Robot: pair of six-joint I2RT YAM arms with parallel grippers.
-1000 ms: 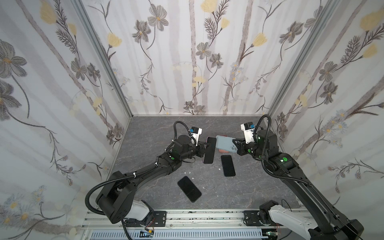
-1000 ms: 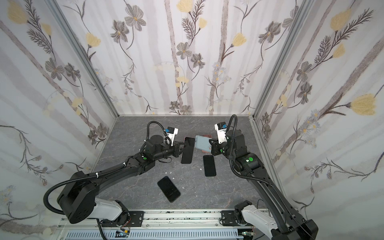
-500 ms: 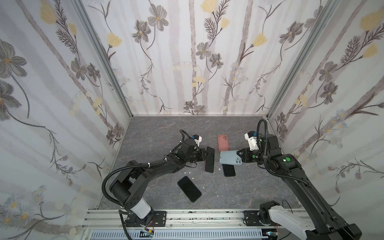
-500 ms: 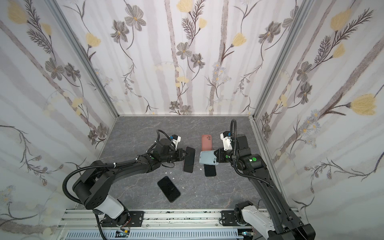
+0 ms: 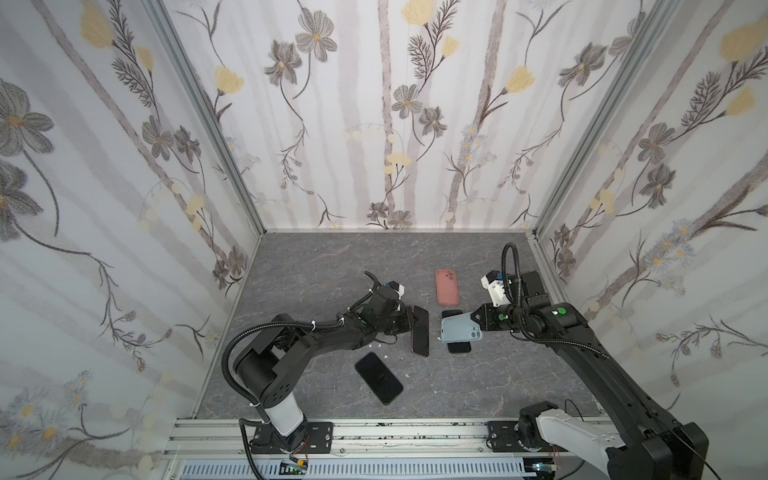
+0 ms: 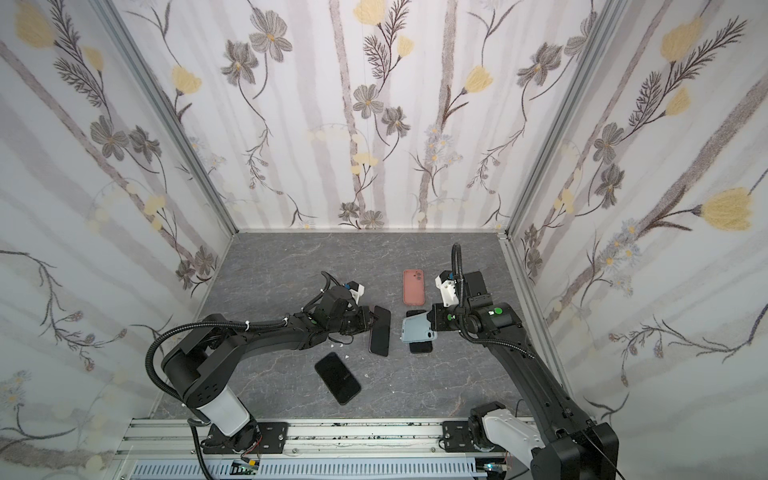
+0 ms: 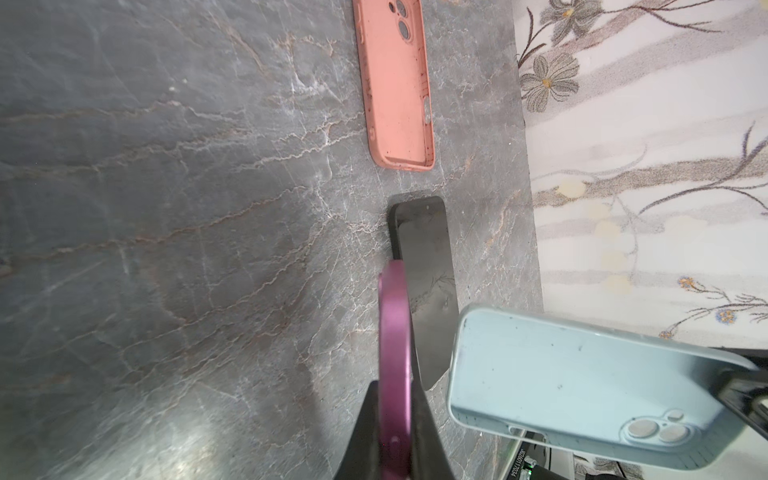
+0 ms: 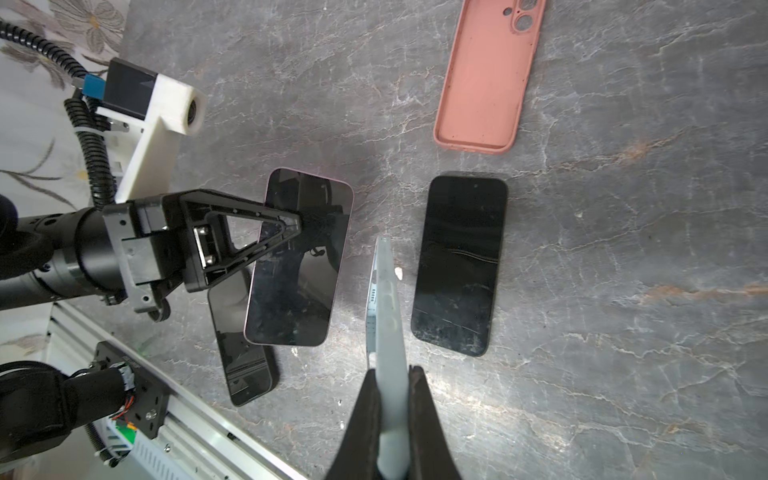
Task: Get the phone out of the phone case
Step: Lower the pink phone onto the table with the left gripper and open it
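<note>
The phone, black-screened with a purple-pink rim, is out of the case and held by its edge in my left gripper, which is shut on it just above the floor. Its rim runs between the left gripper fingers. The light blue phone case hangs a short gap to its right, with my right gripper shut on its end. Both top views show this: phone, case. In the right wrist view the case is edge-on in the right gripper, with the phone beside it.
A salmon-pink empty case lies behind the grippers. One black phone lies flat on the grey floor under the blue case. Another black phone lies nearer the front rail. The right wall is close behind the right arm.
Both grippers have come down and toward the front, each keeping its hold. The phone and the blue case have drawn slightly apart, and the pink case behind them has come fully into sight.
</note>
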